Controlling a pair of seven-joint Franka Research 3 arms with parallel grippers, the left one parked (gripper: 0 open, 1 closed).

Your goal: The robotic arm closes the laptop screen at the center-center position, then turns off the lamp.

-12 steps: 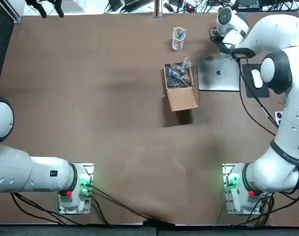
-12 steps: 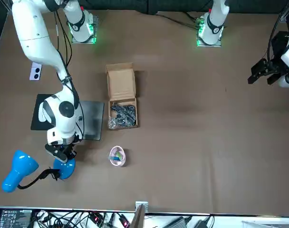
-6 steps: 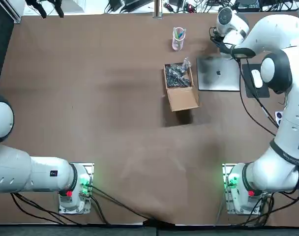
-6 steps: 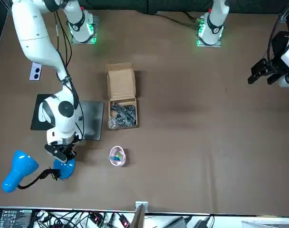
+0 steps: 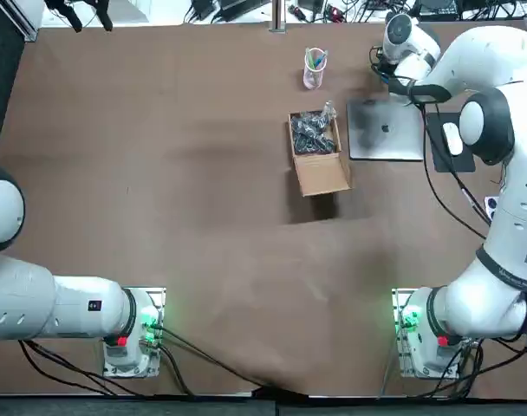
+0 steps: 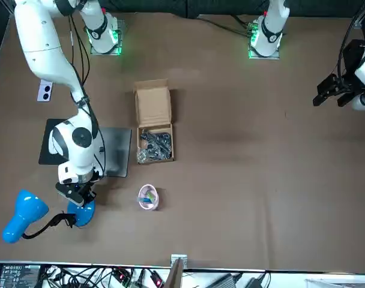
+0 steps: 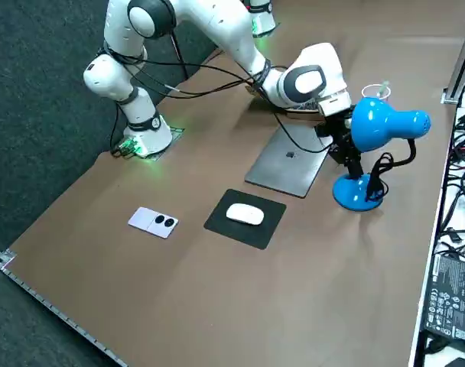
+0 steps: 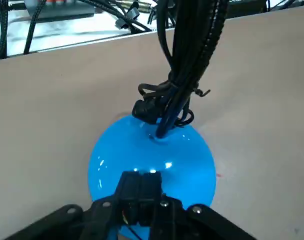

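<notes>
Top view. Note matte brown table [image 5: 203,173] filling the frame, with cable clutter beyond its upper edge. Locate closed grey laptop [image 5: 385,130] at upper right, lid flat, just right of an open cardboard box [image 5: 317,156]; pink cup [image 5: 315,68] above the box. Trace white right arm [image 5: 519,217] from lower right up the right edge, bending left above the laptop.

Front view. Find right gripper [image 6: 79,195] at lower left, pointing down onto the round base [image 6: 81,215] of the blue lamp [image 6: 23,217]; lamp head further left.

Right side view. See glossy lamp at centre right: dome head above disc base, black cord looped beside the stem. Note white mouse [image 7: 245,215] on black pad [image 7: 217,223], near the laptop's lower edge.

Right wrist view. Observe black fingers [image 8: 129,186] pressed together, nothing clamped between them, tips at the smooth blue base; actual contact not confirmable. Note black cable bundle [image 8: 187,60] rising from the base's far edge.
</notes>
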